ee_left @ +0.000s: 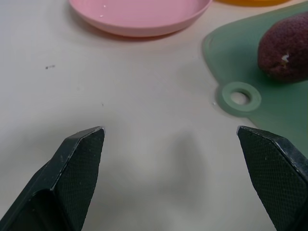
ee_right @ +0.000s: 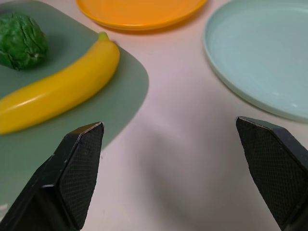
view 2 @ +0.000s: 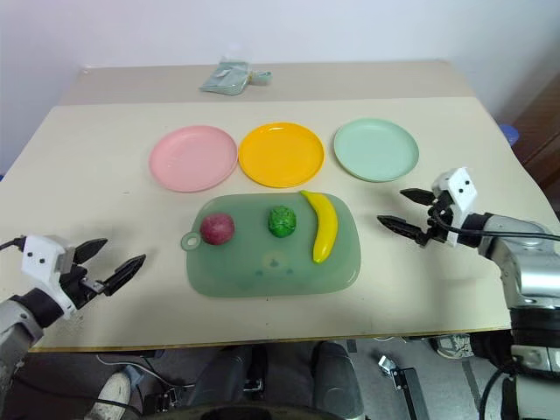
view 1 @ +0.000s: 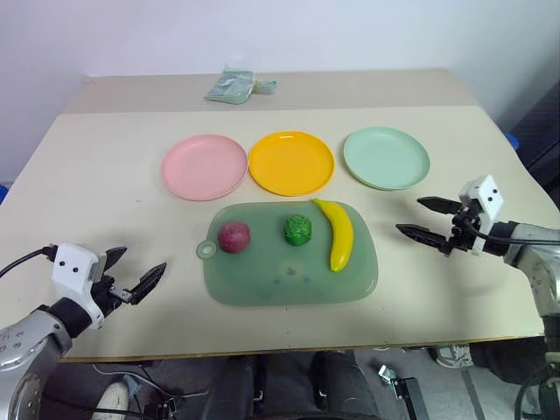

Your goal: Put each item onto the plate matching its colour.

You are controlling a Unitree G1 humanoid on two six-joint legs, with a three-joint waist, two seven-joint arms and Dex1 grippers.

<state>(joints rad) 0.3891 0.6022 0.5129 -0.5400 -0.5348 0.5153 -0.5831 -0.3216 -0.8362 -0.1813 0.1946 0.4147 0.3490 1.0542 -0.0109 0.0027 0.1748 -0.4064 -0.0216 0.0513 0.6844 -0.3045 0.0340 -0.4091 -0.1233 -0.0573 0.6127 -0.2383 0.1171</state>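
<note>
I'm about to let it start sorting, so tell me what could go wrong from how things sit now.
The banana lies close beside the green vegetable on the mat; fingers closing on one could nudge the other. The round fruit and the vegetable may roll if bumped. The pink plate, yellow plate and green plate sit nearly touching, so a drop near a rim could land on the wrong plate.
</note>
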